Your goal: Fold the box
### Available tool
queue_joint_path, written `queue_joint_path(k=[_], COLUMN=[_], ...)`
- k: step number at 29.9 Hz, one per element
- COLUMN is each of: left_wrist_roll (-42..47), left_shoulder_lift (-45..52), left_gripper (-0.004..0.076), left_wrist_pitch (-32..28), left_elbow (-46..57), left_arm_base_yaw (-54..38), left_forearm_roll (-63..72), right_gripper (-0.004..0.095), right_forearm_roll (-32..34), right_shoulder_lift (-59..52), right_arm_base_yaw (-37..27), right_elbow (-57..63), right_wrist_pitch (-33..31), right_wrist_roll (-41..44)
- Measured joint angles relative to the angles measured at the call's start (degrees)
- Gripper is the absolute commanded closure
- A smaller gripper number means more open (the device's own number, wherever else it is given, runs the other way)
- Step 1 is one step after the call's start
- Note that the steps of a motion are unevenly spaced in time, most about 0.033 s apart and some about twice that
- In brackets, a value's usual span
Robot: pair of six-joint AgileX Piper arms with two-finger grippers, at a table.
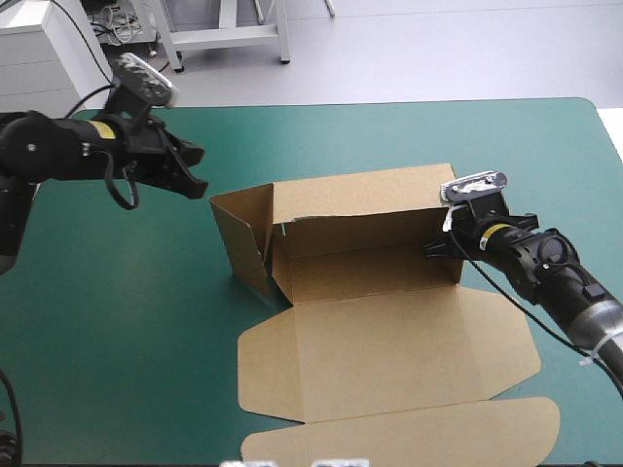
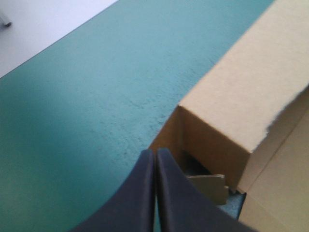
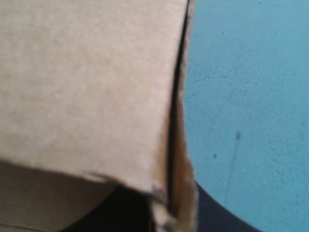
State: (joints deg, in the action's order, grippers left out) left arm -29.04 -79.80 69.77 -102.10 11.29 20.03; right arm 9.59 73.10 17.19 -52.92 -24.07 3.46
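1. In the right wrist view we see the right gripper (image 3: 166, 215). Its black fingers are pressed almost together, with an edge of brown board pinched between them.
2. That board is the right end of the box (image 1: 375, 263), at the corner where the upright back wall (image 1: 360, 199) ends.
3. The left gripper (image 2: 154, 164) has its fingers closed to a single point and holds nothing. It hangs over the teal-green cover (image 1: 127, 321), near the box's left corner but apart from it.
4. Ahead of that gripper we see the left end wall (image 1: 238, 238), which is raised. A small flap (image 2: 207, 187) sits low inside the corner.
5. The box lies mid-table, somewhat to the right. Its lid (image 1: 389, 350) is flat on the cover toward the near edge, and the rounded tuck flap (image 1: 409, 433) lies beyond it at the table's near edge.
6. A yellow label (image 1: 100, 129) on the left wrist is too small for us to read.
7. The raised left end wall stands between the left gripper and the box's floor.
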Motion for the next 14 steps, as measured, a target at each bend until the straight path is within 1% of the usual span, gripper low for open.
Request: queue_joint_path(k=[3,7,14], left_wrist_roll=[0.85,3.48,8.64], left_shoulder_lift=[2.15,5.90,13.28], left_gripper=[0.0732,0.0732,0.0732], left_wrist_pitch=[0.00,-0.51,-8.55], left_elbow=[0.56,5.44,19.74], left_arm_base_yaw=[-3.94,-5.89,-6.01], left_forearm_roll=[0.16,-1.36,-7.84], right_gripper=[0.0910,0.0910,0.0910], right_forearm_roll=[0.00,0.00,-0.05], right_shoulder_lift=[0.00,0.00,0.00], right_arm_base_yaw=[0.00,-0.05,-0.05], right_elbow=[0.00,0.00,0.00], right_wrist_pitch=[-0.06,-0.06,-0.06], right_wrist_roll=[0.01,0.01,0.29])
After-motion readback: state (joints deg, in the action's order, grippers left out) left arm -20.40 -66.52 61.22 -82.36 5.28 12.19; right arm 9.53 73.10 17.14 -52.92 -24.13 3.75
